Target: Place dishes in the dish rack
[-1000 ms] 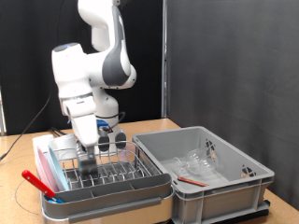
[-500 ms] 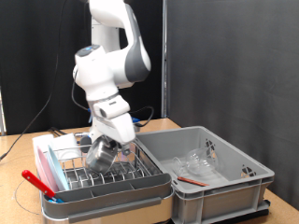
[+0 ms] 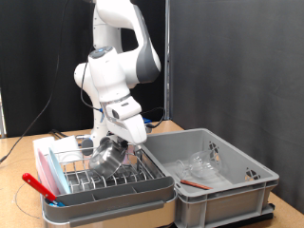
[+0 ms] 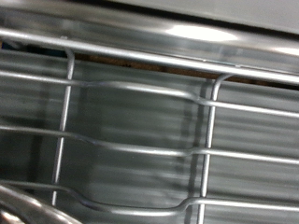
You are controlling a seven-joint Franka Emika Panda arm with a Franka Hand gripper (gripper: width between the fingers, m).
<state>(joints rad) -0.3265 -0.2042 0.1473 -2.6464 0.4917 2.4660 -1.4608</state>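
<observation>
The dish rack [image 3: 142, 177] is a low silver wire rack in a grey and steel tray [image 3: 114, 202] at the exterior view's lower left. My gripper [image 3: 112, 154] hangs tilted, low over the rack's middle, with a shiny grey rounded shape [image 3: 101, 161], perhaps the steel bowl, right against it. The exterior view does not show whether the fingers hold it. In the wrist view only the rack's wires [image 4: 140, 149] fill the picture from close up, plus a curved shiny rim [image 4: 28, 201] at one corner; no fingers appear. Clear glassware lies in the grey crate.
A large grey crate [image 3: 223, 185] stands at the exterior view's right of the rack, with a red utensil [image 3: 195, 182] inside. Another red utensil [image 3: 36, 184] and a thin light blue edge [image 3: 49, 177] sit at the rack's left end. A black curtain is behind.
The arm has swung toward the exterior view's right and the hand has tilted. The gripper stays low over the rack, shifted slightly right, with the shiny shape now beside it.
</observation>
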